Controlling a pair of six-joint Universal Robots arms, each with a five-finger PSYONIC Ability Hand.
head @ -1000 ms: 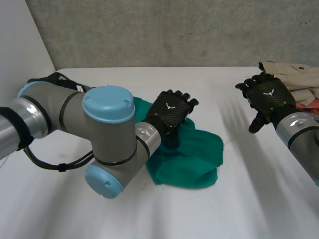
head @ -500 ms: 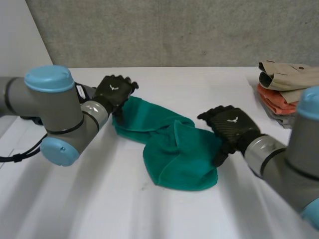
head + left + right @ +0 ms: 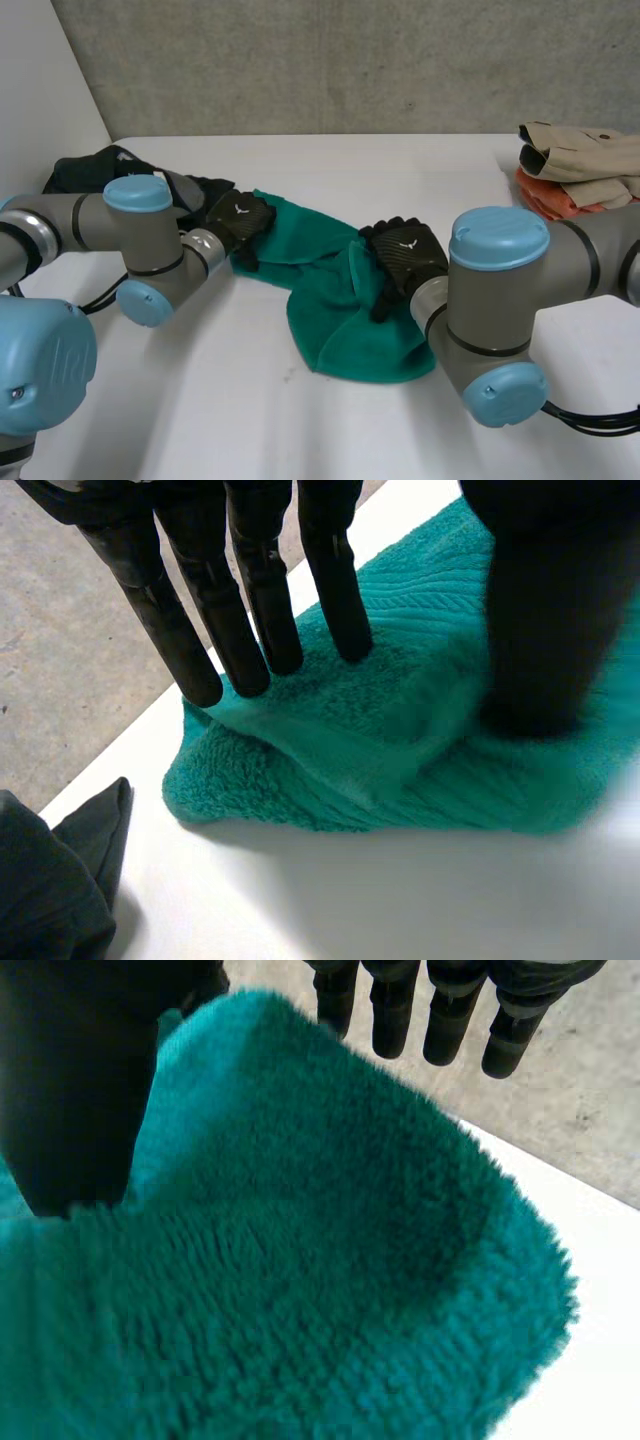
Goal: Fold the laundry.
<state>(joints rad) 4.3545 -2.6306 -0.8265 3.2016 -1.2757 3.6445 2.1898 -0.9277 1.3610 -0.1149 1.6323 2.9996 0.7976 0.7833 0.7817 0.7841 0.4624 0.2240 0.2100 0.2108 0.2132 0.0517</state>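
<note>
1. The green towel (image 3: 352, 318) was thick terry with a looped pile. It lay rumpled in an uneven, lobed heap at the centre of the smooth white table (image 3: 300, 440).
2. The left hand (image 3: 240, 222) rested on the towel's 10 o'clock corner. The right hand (image 3: 405, 258) was moving over a raised fold near its 2 o'clock edge.
3. The left wrist view showed what the head view hid under the back of the hand. The fingers (image 3: 255, 610) were straight and spread, tips pressed into the pile, the thumb set down apart from them. A low ridge of cloth lay between them, and nothing was clasped.
4. In the right wrist view the fingers (image 3: 450, 1010) reached straight past a fuzzy towel lobe, with the thumb against the cloth. The hand was slack, not closed round it.
5. A dark grey garment (image 3: 95, 165) lay crumpled at the table's 10 o'clock. The left wrist view showed it apart from the towel corner.
6. The folded stack (image 3: 580, 165), beige over orange, sat at the 2 o'clock edge, well apart from the towel.
7. Bare table lay at the towel's 12 and 6 o'clock. The right arm's joint crowded its 4 o'clock.
</note>
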